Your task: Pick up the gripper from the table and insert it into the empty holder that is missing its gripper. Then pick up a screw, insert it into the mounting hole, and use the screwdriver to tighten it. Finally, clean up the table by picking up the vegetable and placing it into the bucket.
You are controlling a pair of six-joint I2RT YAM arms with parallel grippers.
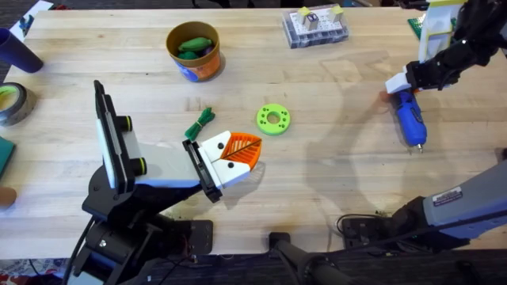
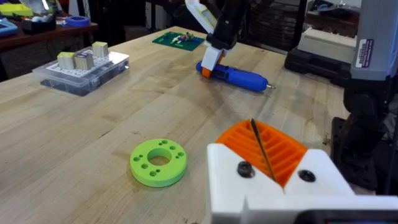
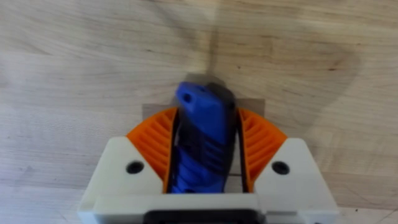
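Screwdriver [image 1: 411,119]: blue, lying flat on the tabletop [image 1: 333,170] at the right.
Right claw [image 3: 204,155]: orange pads clamped on the screwdriver's rear end.
Left claw [image 1: 238,150]: fingers pressed together, holding nothing, beside the green ring [image 1: 273,119].

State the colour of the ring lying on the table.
Lime green: the flat round ring with small holes shows best in the left wrist view.

The overhead camera looks down on the whole table [image 1: 317,174]; both wrist cameras sit low, sharing the screwdriver [image 2: 239,76].
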